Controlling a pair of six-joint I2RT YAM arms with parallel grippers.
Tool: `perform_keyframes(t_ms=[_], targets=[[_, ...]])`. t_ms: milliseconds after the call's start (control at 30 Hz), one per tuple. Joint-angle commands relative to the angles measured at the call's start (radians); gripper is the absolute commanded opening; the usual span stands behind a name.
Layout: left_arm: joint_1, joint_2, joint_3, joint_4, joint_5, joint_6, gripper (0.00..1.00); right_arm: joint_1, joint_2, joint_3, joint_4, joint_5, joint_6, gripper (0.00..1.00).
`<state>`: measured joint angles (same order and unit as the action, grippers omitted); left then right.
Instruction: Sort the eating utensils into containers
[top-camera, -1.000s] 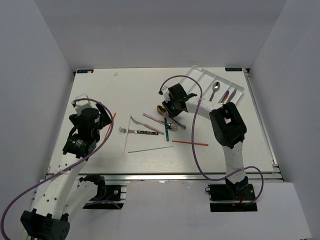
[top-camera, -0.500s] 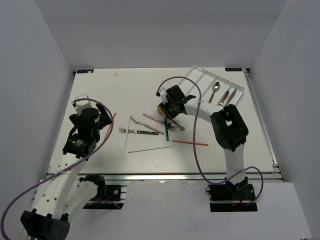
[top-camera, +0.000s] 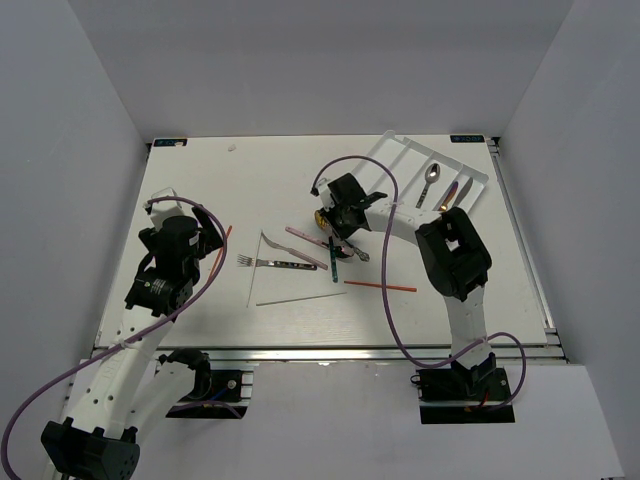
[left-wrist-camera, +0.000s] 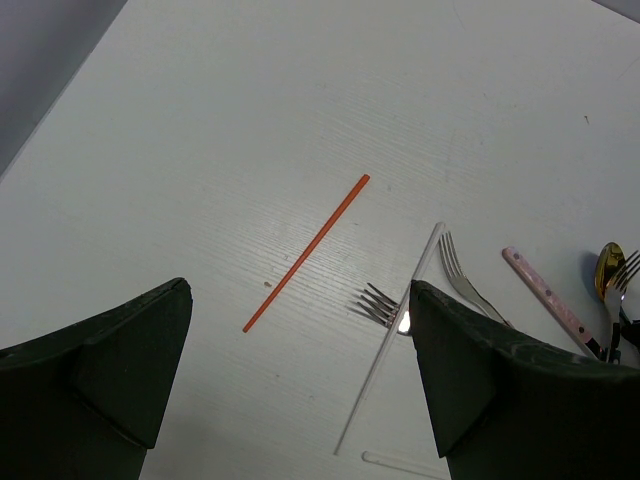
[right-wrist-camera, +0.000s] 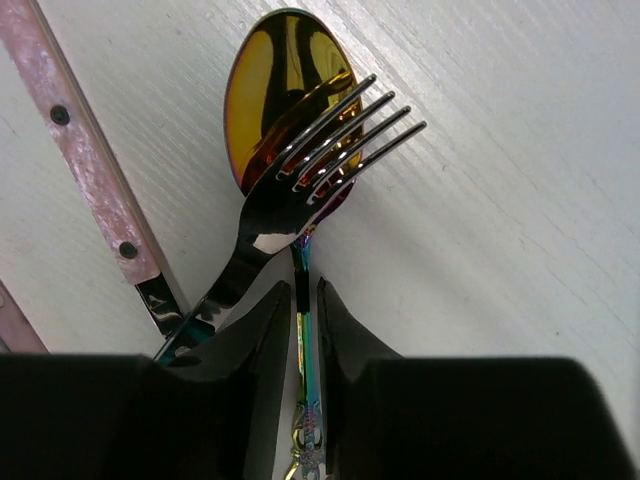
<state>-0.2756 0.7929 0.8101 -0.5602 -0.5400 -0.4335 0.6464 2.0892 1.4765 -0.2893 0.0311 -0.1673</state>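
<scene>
The right gripper (right-wrist-camera: 305, 345) has its jaws pinched on the gold spoon's (right-wrist-camera: 280, 90) iridescent handle, a silver fork (right-wrist-camera: 300, 170) lying across the bowl just ahead. The left gripper (left-wrist-camera: 300, 370) jaws gape above the bench (left-wrist-camera: 250, 120), nothing between them.

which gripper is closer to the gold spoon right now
Right. The right gripper straddles the iridescent handle of the gold spoon, just below its bowl. The left gripper hovers open well off to the left, near the red chopstick.

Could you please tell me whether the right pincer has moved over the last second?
Yes. The right pincer has shifted slightly left, away from the white rectangular plastic tray, over the gold spoon.
</scene>
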Motion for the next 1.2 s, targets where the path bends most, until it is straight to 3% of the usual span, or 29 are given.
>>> perform_keyframes(t_ms=[0, 167, 333, 433, 533, 733, 833, 900, 1167], targets=[[0.006, -0.009, -0.006, 0.014, 0.006, 0.010, 0.98, 0.004, 0.035, 0.008, -0.019, 0.024, -0.012, 0.19], [0.006, -0.011, -0.006, 0.013, 0.005, 0.010, 0.98, 0.004, 0.028, 0.030, -0.028, 0.096, -0.014, 0.00], [0.006, -0.011, -0.006, 0.013, 0.006, 0.010, 0.98, 0.024, -0.037, 0.051, -0.002, 0.310, -0.038, 0.00], [0.006, -0.014, -0.006, 0.013, 0.003, 0.009, 0.98, 0.056, -0.073, 0.031, 0.081, 0.586, -0.069, 0.00], [0.006, -0.015, -0.006, 0.013, 0.003, 0.009, 0.98, 0.067, -0.070, 0.041, 0.137, 0.729, -0.100, 0.00], [0.006, -0.021, -0.006, 0.013, 0.005, 0.009, 0.98, 0.065, -0.034, 0.103, 0.180, 0.889, -0.103, 0.00], [0.006, -0.023, -0.008, 0.013, 0.005, 0.009, 0.98, 0.047, -0.079, 0.123, 0.164, 0.824, -0.011, 0.00], [0.006, -0.026, -0.008, 0.014, 0.005, 0.009, 0.98, -0.014, -0.099, 0.192, 0.051, 0.727, 0.125, 0.00], [0.006, -0.035, -0.008, 0.014, 0.012, 0.009, 0.98, -0.350, -0.061, 0.379, -0.086, 0.362, 0.537, 0.00]])
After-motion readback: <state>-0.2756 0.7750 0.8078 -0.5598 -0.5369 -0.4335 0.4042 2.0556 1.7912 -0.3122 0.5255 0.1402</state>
